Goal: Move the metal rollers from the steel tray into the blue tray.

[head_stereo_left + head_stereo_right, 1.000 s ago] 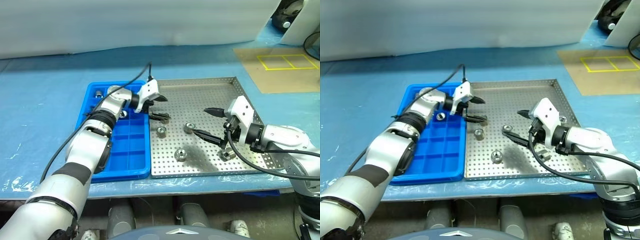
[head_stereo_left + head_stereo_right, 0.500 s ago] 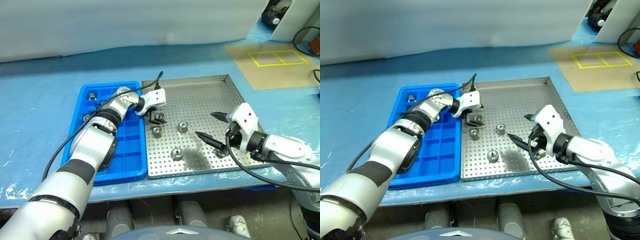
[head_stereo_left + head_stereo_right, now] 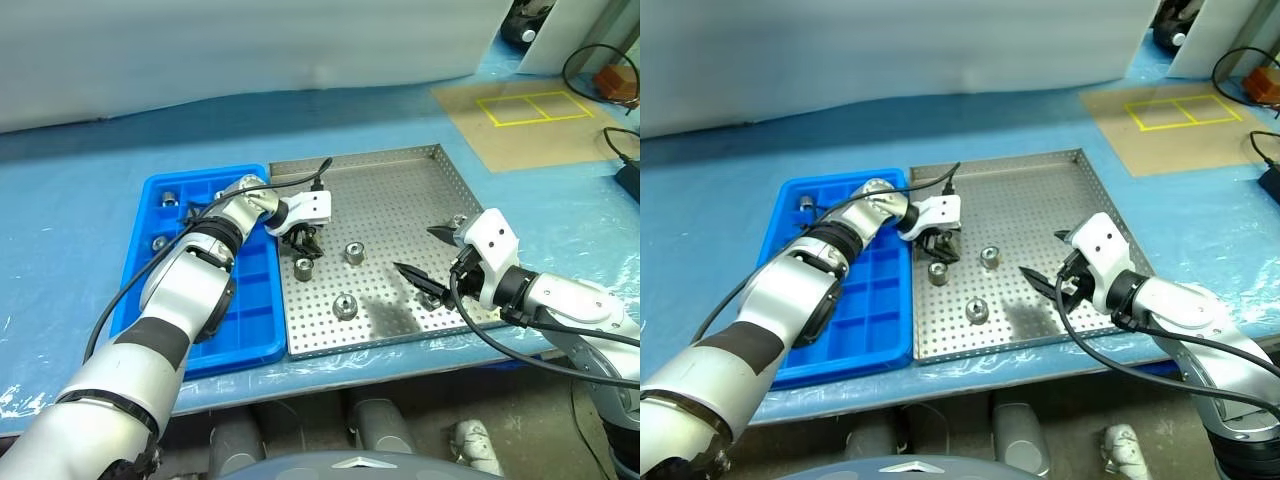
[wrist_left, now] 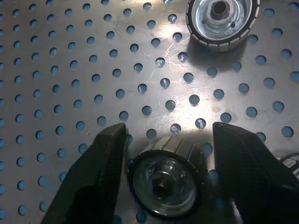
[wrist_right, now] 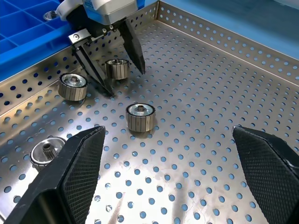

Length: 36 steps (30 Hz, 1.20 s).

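Metal rollers, head views: short, stubby silver-grey cylinders (image 3: 352, 252) with a dark centre hole. At least four stand on the large perforated steel tray (image 3: 400, 190), most of them in the half next to the blue tray.
Blue tray, head views: bright blue plastic grid of square compartments (image 3: 250, 300). At least two rollers (image 3: 168, 197) sit in compartments near its far left corner; most of the other compartments are bare.
Progress: judged partly done. A few pieces are delivered and several are left to move.
Left gripper, head views: black fingers (image 3: 305, 240) lowered onto the steel tray close to the edge shared with the blue tray, over one roller.
Right gripper, head views: (image 3: 415, 250) hangs above the steel tray's right part, fingers spread wide and holding nothing.
Left wrist view: the target roller (image 4: 166, 179) stands between the two fingers (image 4: 98, 177). One is at its ribbed side; a slit of floor shows at the other, so it is judged not clamped.
Axis, left wrist view: upright, with the hole facing up.
Right wrist view: the roller (image 5: 116, 69) stands between the left gripper's parted fingers. The roller near tray centre (image 5: 140, 116) is also on end, its axis vertical.
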Available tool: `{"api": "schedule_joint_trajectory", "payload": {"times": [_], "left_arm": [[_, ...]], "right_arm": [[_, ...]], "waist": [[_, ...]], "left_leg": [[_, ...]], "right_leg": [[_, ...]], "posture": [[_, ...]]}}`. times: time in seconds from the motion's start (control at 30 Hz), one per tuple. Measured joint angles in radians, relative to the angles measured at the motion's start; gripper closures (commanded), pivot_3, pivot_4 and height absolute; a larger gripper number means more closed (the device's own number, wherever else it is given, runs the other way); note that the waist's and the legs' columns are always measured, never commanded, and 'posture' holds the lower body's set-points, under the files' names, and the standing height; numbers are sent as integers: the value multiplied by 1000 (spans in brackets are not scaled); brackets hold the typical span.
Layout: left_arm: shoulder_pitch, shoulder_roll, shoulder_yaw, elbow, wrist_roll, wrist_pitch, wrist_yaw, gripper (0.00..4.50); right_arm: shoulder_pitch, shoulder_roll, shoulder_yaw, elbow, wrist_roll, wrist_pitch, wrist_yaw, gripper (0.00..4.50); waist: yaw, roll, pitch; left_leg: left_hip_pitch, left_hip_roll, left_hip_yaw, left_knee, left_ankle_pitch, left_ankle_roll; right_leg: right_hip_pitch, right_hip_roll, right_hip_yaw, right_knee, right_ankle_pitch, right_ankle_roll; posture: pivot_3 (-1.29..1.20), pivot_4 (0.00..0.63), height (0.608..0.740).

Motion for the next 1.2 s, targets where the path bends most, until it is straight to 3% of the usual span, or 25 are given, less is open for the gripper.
{"api": "schedule_joint_trajectory", "payload": {"times": [0.13, 0.23, 0.47, 0.73, 0.97, 1.2], "left_arm": [[-2, 1, -1, 0, 9, 7, 27, 2260], [-3, 3, -1, 0, 14, 6, 26, 2632], [-6, 14, 17, 1, 7, 10, 27, 2632], [-9, 28, 178, -38, -180, -8, -194, 2632], [56, 148, 278, -236, -331, -3, -320, 2632], [329, 273, 325, -646, -440, 178, -281, 2632]], "right_arm": [[-1, 1, 1, 1, -9, -8, -7, 0], [-3, 4, 6, 4, -18, -14, -10, 0], [-12, 9, 11, 18, -31, -29, -13, 0], [-70, 11, 49, 64, -40, -51, 7, 0], [-289, 66, 153, 225, -54, -121, 87, 0], [-508, 166, 309, 487, -120, -266, 230, 0]], "waist": [[-1, 0, 0], [-2, 0, 0], [-16, 0, 0], [-16, -1, 0], [-6, 0, 1], [69, 1, 5]], "left_leg": [[0, 0, 0, 0, 0, 0], [0, 0, 0, 0, 0, 0], [-1, -1, 0, 0, 0, 1], [-9, -1, -1, -1, -2, 3], [-7, 0, -1, -2, -1, 2], [-8, 4, -1, -2, 1, -2]], "right_leg": [[0, 0, 0, 0, -2, 3], [0, 0, 0, 0, -2, 4], [0, 0, 0, 0, -1, 1], [-5, -1, -1, -3, 0, -1], [-6, -1, 0, -1, 0, -1], [-9, -1, -3, 6, 0, -4]], "posture": [[-650, 150, 740], [-647, 150, 740], [-632, 150, 740], [-541, 150, 740], [-343, 150, 740], [-102, 150, 740]]}}
